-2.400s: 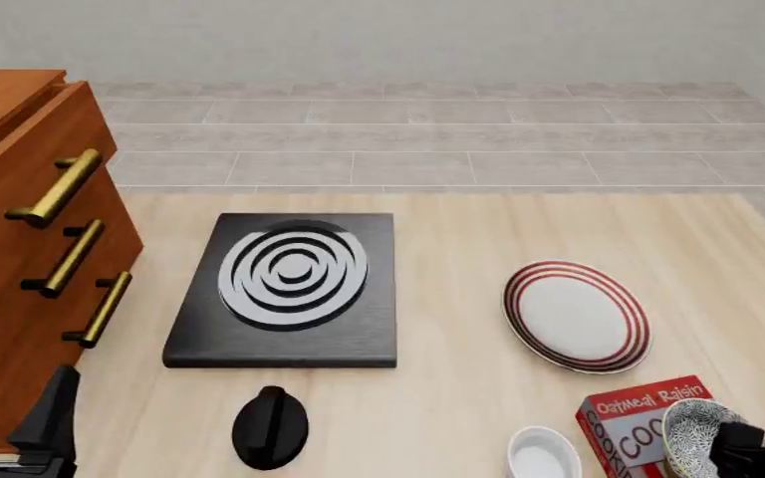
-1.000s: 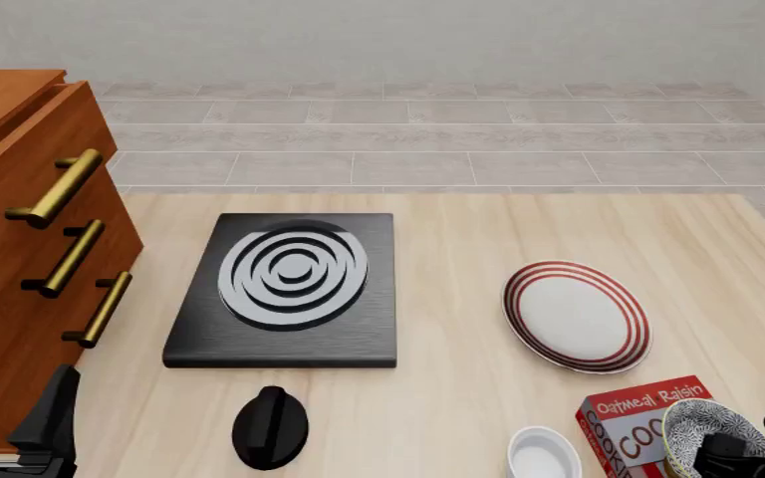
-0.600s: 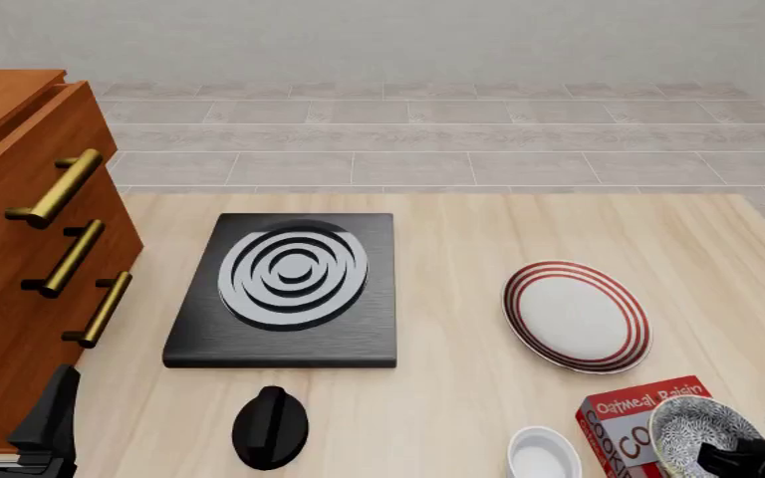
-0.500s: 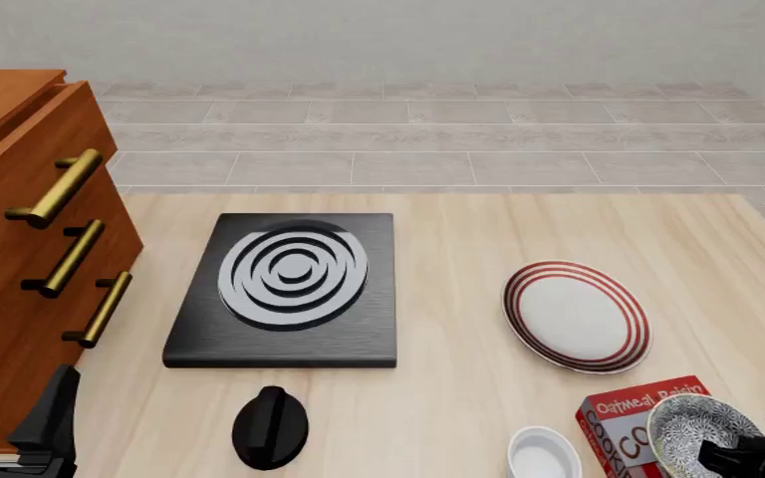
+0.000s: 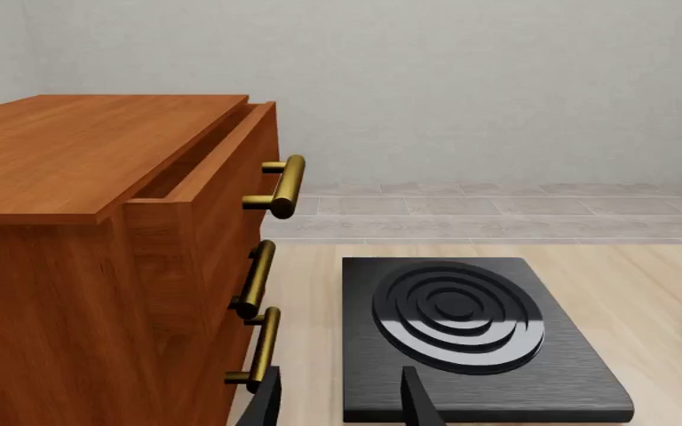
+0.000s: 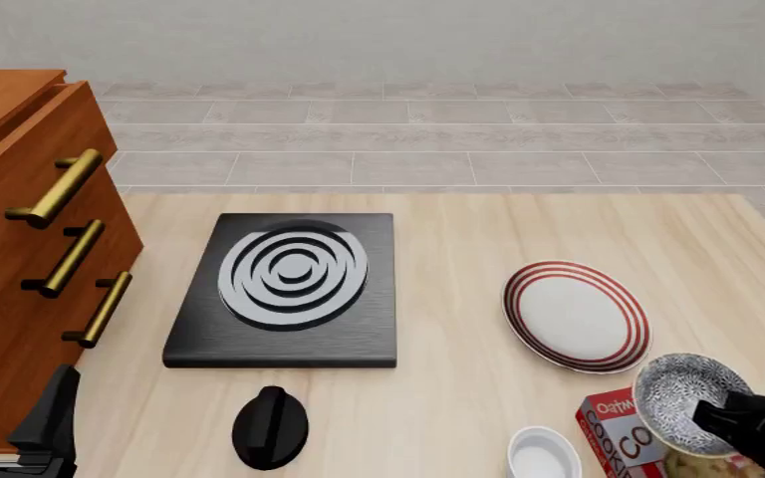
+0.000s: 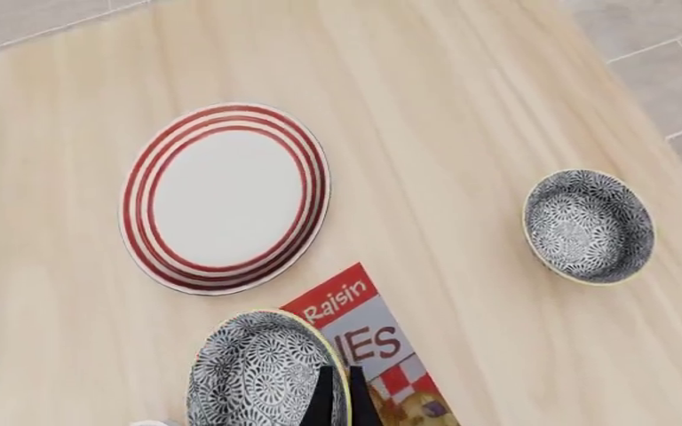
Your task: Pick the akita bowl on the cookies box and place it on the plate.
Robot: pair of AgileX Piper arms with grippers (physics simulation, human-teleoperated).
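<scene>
Front view – right gripper (image 6: 728, 416) pinches akita bowl (image 6: 681, 403) rim above cookies box (image 6: 618, 431) – plate (image 6: 576, 316) near.

The cookies box (image 7: 371, 346) reads "Raisin" and, partly hidden, "IES".

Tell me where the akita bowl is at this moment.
In the front view, the akita bowl is at the near right, held in the right tool above the cookies box, near the plate.

Simulated kitchen setting: pale wood table (image 6: 462, 229) carrying black stove (image 6: 283, 289), wooden drawer cabinet (image 6: 17, 249) with brass handles, grey tiled floor (image 6: 422, 139), plain wall behind
</scene>
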